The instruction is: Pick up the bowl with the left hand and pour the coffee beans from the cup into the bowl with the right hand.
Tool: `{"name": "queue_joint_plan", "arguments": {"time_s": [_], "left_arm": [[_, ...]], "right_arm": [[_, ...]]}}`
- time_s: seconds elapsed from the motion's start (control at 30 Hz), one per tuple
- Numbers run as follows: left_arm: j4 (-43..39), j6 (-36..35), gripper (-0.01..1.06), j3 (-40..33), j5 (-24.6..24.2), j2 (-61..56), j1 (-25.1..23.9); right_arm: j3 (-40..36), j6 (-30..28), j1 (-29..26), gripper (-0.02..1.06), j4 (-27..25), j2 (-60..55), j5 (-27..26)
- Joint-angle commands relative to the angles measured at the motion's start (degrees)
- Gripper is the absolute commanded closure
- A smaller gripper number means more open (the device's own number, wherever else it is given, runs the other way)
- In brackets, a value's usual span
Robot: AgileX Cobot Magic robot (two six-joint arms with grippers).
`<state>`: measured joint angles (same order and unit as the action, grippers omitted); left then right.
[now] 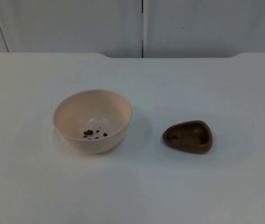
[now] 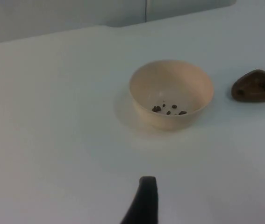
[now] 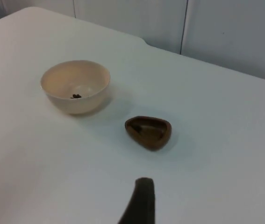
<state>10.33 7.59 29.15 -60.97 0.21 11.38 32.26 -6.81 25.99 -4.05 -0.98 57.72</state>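
The cream bowl (image 1: 92, 120) stands upright on the white table (image 1: 225, 186), with a few coffee beans (image 1: 93, 134) lying at its bottom. To its right, apart from it, sits the small brown cup (image 1: 188, 136), upright too, its mouth rounded off to a blunt point. From above the beans count as a loose scatter; in the left wrist view (image 2: 168, 110) they spread in a short line, while the right wrist view (image 3: 76, 96) makes them one dark speck. The right wrist view looks into the cup (image 3: 148, 132); the left wrist view catches its side (image 2: 256, 86). One black fingertip of the left gripper (image 2: 144, 200) shows above bare table, short of the bowl (image 2: 171, 93), touching nothing. The right gripper's fingertip (image 3: 140, 200) hangs likewise, short of the cup. How wide either stands I cannot tell. The grey wall (image 1: 76, 23) closes the far edge.
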Motion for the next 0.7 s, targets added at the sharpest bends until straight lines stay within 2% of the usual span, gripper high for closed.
{"name": "queue_joint_plan", "arguments": {"time_s": [0.0,0.1,0.17,0.67], "left_arm": [[-0.40,-0.41,0.29,-0.24,0.02,-0.21,-0.09],[-0.40,-0.41,0.29,-0.36,-0.10,-0.21,-0.09],[-0.40,-0.41,0.29,-0.36,-0.21,-0.21,-0.09],[-0.65,-0.97,0.29,-0.85,-0.57,-0.21,-0.09]], "right_arm": [[-0.17,0.93,-0.08,0.32,1.22,0.98,1.32],[-1.40,3.33,-0.08,0.32,3.07,0.98,1.58],[-2.05,4.80,-0.08,0.32,4.41,0.98,3.54],[-2.76,4.69,-0.08,0.32,4.05,0.98,4.12]]}}
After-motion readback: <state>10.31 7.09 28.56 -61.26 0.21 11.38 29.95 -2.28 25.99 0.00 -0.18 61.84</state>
